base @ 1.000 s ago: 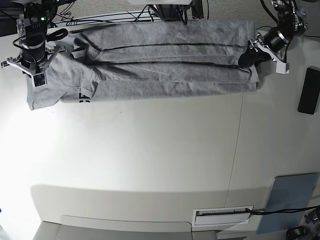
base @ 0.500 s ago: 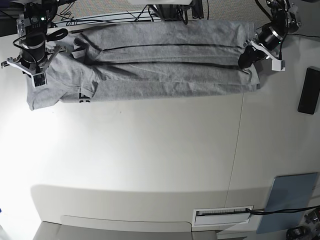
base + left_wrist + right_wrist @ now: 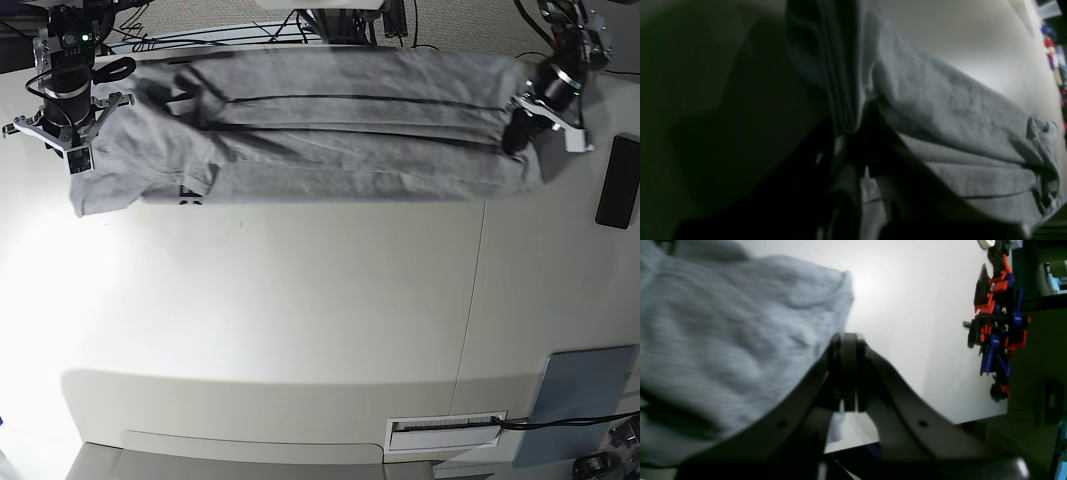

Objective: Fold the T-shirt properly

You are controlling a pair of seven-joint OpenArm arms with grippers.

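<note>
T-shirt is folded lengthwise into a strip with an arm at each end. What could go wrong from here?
The T-shirt lies at the far edge of the table; a further pull could drag cloth over that edge. The left gripper pinches a stacked hem end, so inner layers may slip out. The sleeve end under the right gripper is splayed and wrinkled, which could fold in crooked.

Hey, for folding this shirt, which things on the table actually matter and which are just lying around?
Part of the job:
- T-shirt, stretched along the table's far edge
- left gripper, at its hem end
- right gripper, at its sleeve end

Just lying about:
- black phone-like slab
- blue-grey pad
- white-framed cable slot
- red, blue and black parts
</note>
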